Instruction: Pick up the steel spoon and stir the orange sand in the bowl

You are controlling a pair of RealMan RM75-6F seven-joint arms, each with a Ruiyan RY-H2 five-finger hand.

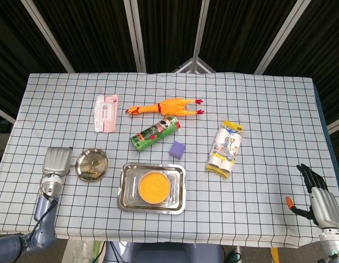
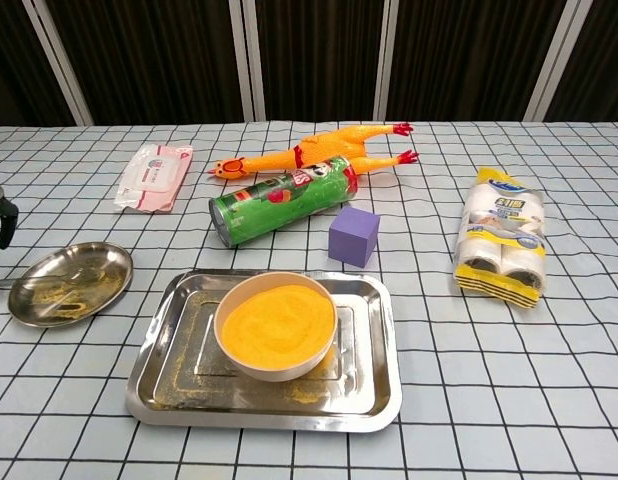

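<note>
The steel spoon lies with its scoop in a small round steel plate and its handle pointing left over the rim; the chest view shows the spoon flat in that plate. My left hand sits just left of the plate at the handle's end; only a dark fingertip of that hand shows in the chest view, so its grip is hidden. The bowl of orange sand stands in a steel tray. My right hand hovers off the table's right front corner, fingers spread, empty.
Behind the tray lie a green chip can, a purple cube and a rubber chicken. A wipes pack sits at the back left, a yellow and white packet to the right.
</note>
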